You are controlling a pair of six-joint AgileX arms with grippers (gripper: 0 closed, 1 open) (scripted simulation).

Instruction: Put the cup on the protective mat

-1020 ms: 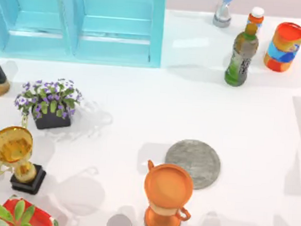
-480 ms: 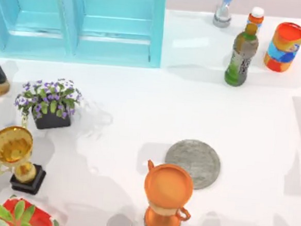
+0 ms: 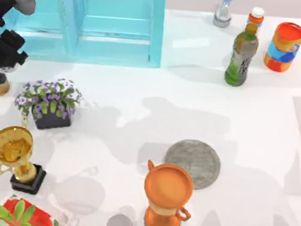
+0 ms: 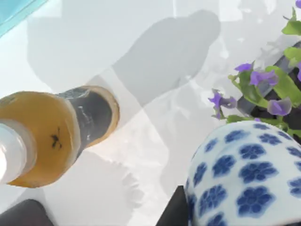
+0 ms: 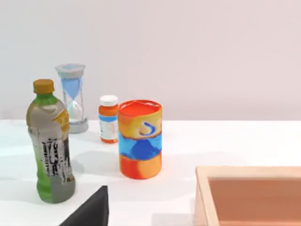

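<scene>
So the carry step is what's in hand here: the cup (image 4: 244,174) is already up off the table (image 3: 140,107), held by the left gripper (image 3: 6,51) way over at the far left edge, above a brown bottle (image 4: 56,136) and just beside the potted flowers (image 3: 50,102). One dark finger (image 4: 173,213) is seen lying flat against the cup's side, so the fingers are judged to be pinching it, though the other finger is hidden behind the cup. The mat (image 3: 192,163) is sat well apart from all that, right of centre near the front, with nothing on it yet. For the next move, a long sweep toward the right and front is called for, probably kept high so the flowers get cleared, and then a straight drop onto the mat. The orange urn (image 3: 167,197) is parked right against the mat's front-left edge and stands tall, so that's the thing most likely to get clipped on the way down. Looks-wise, the cup is a smooth, glossy white cylinder with blue flower blobs, no handle, probably a bit slippery. The mat is a flat round grey disc with a mottled, stony look, much wider than the cup, so the landing should be forgiving. The right arm is idle at the right side.
</scene>
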